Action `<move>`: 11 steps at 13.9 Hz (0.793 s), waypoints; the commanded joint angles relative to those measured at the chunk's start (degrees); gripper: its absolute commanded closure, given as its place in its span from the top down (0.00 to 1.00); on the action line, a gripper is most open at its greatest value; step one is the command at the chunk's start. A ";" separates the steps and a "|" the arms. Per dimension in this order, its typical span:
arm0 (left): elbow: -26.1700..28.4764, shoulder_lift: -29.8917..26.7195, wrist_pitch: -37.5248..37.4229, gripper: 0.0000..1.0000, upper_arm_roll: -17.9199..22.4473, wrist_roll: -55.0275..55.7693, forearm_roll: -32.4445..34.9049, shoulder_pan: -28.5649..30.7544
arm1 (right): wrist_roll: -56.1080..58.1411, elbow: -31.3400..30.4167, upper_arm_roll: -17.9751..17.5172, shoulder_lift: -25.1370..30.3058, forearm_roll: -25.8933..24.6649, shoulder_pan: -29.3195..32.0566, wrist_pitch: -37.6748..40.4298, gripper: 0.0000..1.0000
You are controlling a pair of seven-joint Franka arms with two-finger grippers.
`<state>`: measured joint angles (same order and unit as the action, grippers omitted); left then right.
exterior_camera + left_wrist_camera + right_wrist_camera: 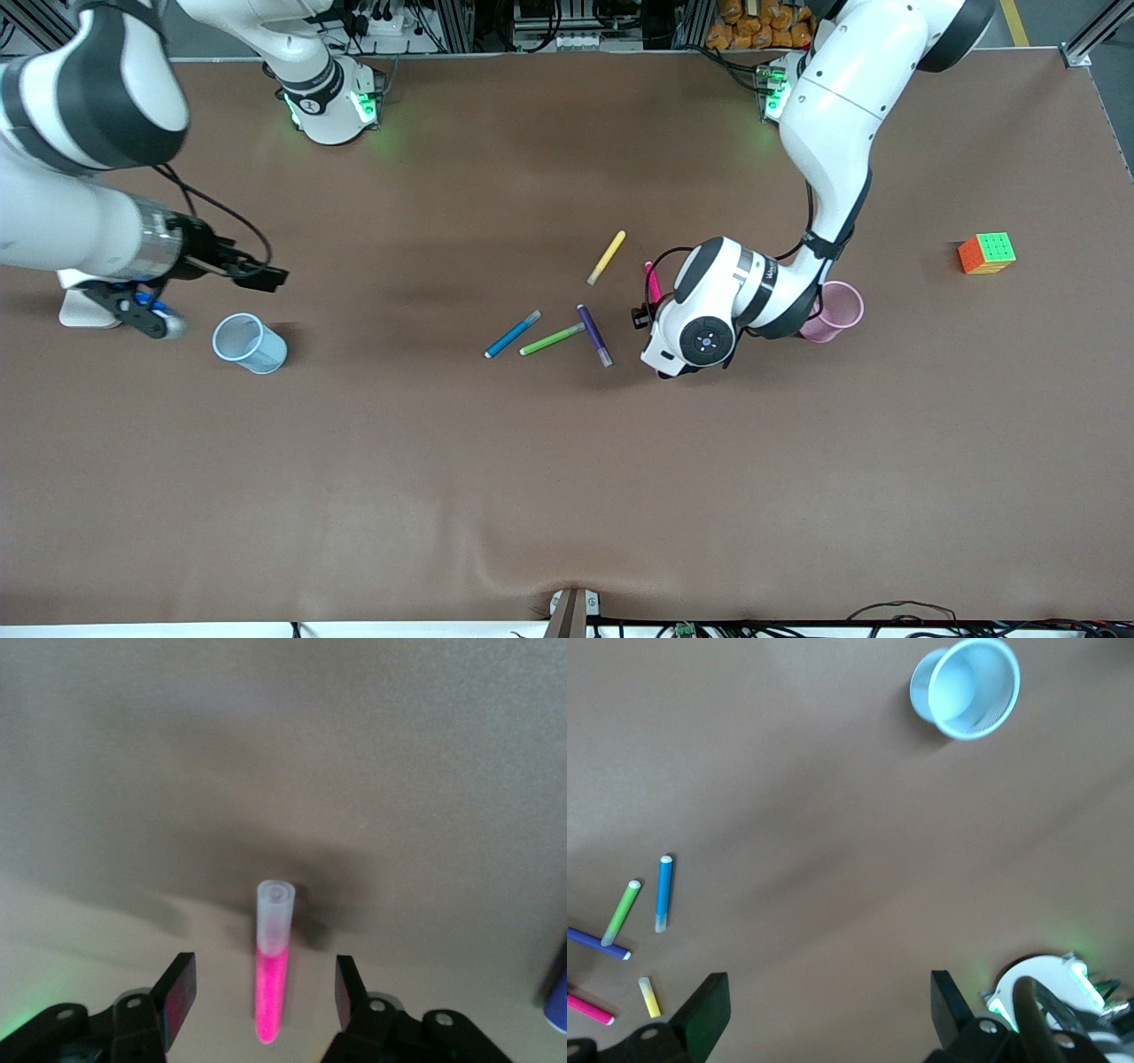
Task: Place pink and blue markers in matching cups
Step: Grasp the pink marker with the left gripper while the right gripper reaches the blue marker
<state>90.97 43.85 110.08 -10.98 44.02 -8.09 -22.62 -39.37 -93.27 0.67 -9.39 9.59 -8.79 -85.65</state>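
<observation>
We have the left gripper [262,997] straddling the pink marker [272,979], jaws spread wide, nothing clamped yet, pink cup [834,312] beside it. Right gripper [824,1005] waits near the blue cup [250,343], jaws apart and empty.

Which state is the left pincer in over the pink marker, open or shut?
Open: the left pincer has a finger on each side of the pink marker, with gaps showing, so nothing is gripped yet.

No text, label, brand or number can be read on anything in these views.
</observation>
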 commanded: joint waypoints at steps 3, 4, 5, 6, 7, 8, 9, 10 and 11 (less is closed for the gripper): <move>0.26 2.12 2.77 0.43 0.26 -0.07 -1.05 -0.59 | -10.27 1.16 0.29 -1.16 1.14 -3.86 0.40 1.00; 0.26 2.12 2.78 0.16 0.26 -0.07 -1.05 -0.59 | -12.55 1.16 0.38 -1.25 1.22 -5.17 0.22 1.00; 0.26 2.21 2.78 0.00 0.26 -0.07 -0.96 -0.67 | -14.49 1.16 0.38 -1.94 1.22 -5.62 -0.30 1.00; 0.26 2.21 2.78 0.00 0.26 -0.07 -0.96 -0.67 | -15.73 1.16 0.29 -3.26 1.40 -5.80 -1.61 1.00; 0.26 2.12 2.78 0.00 0.26 -0.07 -0.79 -0.67 | -17.13 1.08 0.29 -4.14 2.36 -6.50 -3.28 1.00; 0.26 1.77 2.51 0.00 0.26 0.01 -0.35 -0.76 | -19.23 0.99 0.29 -4.84 3.15 -7.20 -4.60 1.00; 0.26 1.07 1.99 0.00 0.44 0.02 -0.26 -0.50 | -21.86 0.99 0.29 -5.20 3.59 -7.99 -5.57 1.00; 0.17 -0.41 1.29 0.00 0.35 0.10 -0.17 0.37 | -24.24 0.73 0.38 -5.55 4.29 -9.21 -6.36 1.00; -0.18 -1.99 -0.20 0.00 0.52 0.10 -0.26 1.16 | -26.44 0.20 0.29 -5.99 4.65 -10.53 -7.85 1.00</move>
<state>90.68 44.82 111.26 -10.85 43.98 -8.58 -22.48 -61.07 -93.33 0.57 -14.58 12.74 -16.82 -92.05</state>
